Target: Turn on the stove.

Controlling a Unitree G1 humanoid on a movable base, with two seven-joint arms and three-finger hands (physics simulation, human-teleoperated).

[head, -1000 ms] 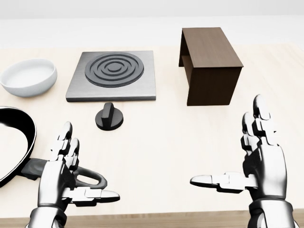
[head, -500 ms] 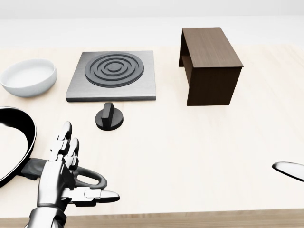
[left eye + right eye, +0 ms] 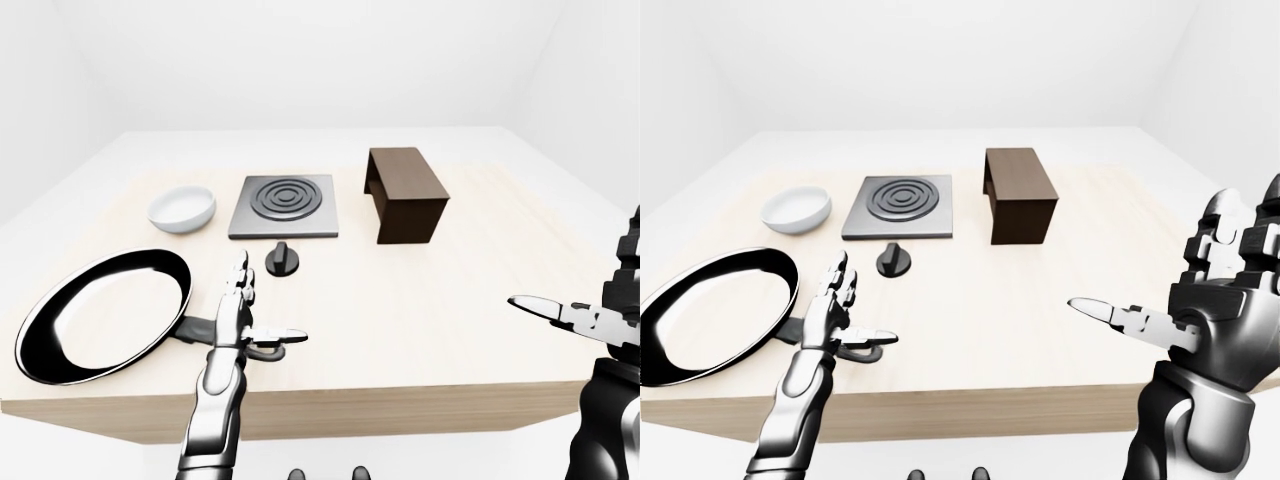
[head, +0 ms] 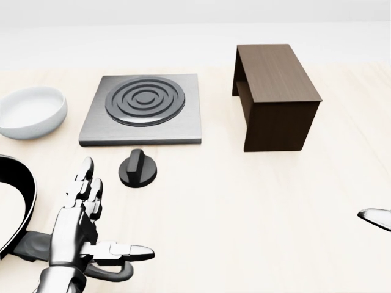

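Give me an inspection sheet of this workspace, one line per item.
Surface: light wooden table, pale floor around it.
Job's things: stove plate with dark ring burner; black knob just below it in the head view, untouched.
Clutter: white bowl left of the stove; frying pan at the left edge; dark wooden box right of the stove.
Grippers: left hand open above the pan handle; right hand open, over the table's front right part.
Cables: nothing seen.
Surroundings: plain white walls.
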